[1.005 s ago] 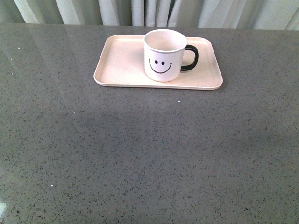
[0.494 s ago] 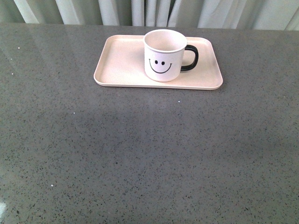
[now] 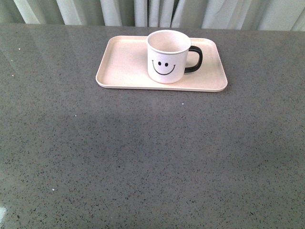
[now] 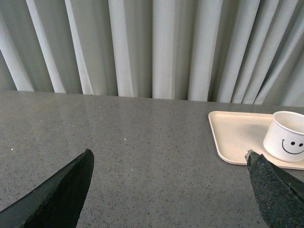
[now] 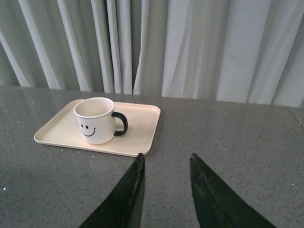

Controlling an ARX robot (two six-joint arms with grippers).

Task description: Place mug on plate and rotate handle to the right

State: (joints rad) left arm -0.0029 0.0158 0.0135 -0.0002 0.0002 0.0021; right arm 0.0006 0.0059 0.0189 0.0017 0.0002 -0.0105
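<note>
The mug [image 3: 167, 56] stands upright on the plate [image 3: 124, 64], a little right of the plate's middle, in the upper centre of the front view. Its smiley face looks toward the camera and the handle [image 3: 194, 59] sticks out to the right side of the frame, over the plate's surface. The plate lies flat on the grey speckled bench [image 3: 152, 157], with pale curtains [image 3: 157, 12] along the top edge of the frame behind it.

Neither arm shows in the front view. In the left wrist view the left end effector [image 4: 168, 190] has its two dark fingers spread wide, one at the lower left corner and one at the lower right, with nothing between them; the mug and plate sit at the right edge. In the right wrist view the right end effector [image 5: 164, 164] has its fingers set a narrower gap apart, also empty, well apart from the mug at the left centre of that frame.
</note>
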